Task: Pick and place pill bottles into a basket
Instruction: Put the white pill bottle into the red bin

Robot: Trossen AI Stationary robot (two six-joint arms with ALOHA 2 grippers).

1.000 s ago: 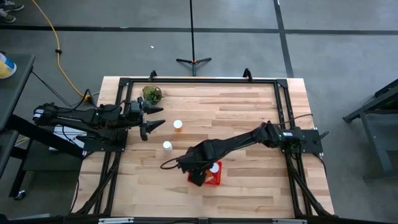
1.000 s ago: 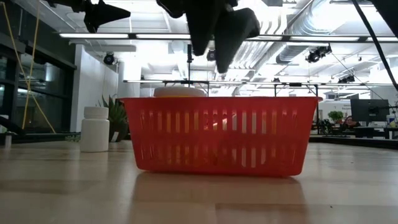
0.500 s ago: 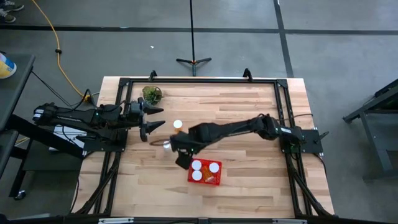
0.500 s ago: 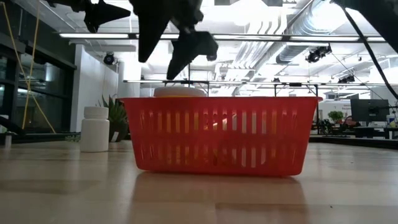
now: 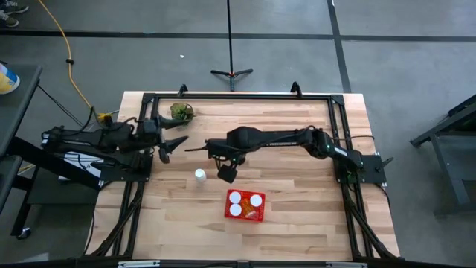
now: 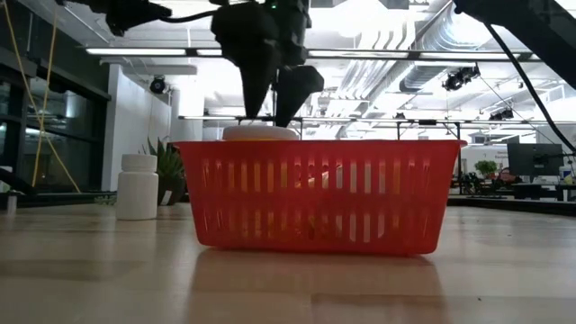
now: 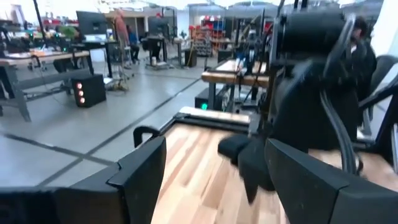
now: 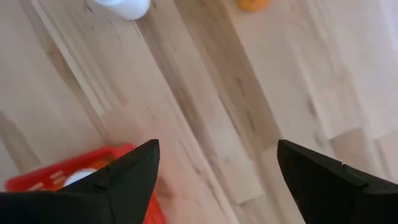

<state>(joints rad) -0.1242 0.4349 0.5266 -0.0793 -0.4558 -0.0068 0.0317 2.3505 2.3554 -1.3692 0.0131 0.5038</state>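
Note:
The red basket point(image 5: 245, 206) stands on the table near its near edge, with three white-capped pill bottles point(image 5: 236, 199) upright inside. One cap point(image 6: 259, 132) shows above its rim point(image 6: 315, 144). One bottle point(image 5: 199, 175) stands on the table to the basket's far left and also shows in the low view point(image 6: 138, 186). Another orange bottle point(image 8: 252, 4) shows only in the right wrist view. My right gripper point(image 5: 225, 173) point(image 8: 217, 180) is open and empty, above the table just beyond the basket. My left gripper point(image 5: 169, 147) point(image 7: 211, 186) is open and empty at the table's left side.
A small green plant point(image 5: 181, 112) stands at the far left corner. A black frame point(image 5: 238, 96) runs round the table's edges. Bare wood lies to the right of the basket and toward the far right.
My right gripper has left its place over the basket and gone toward the far edge and a little left, now above the table between the basket and the loose bottles. The three caps in the basket are uncovered. My left gripper has drawn back toward the left edge.

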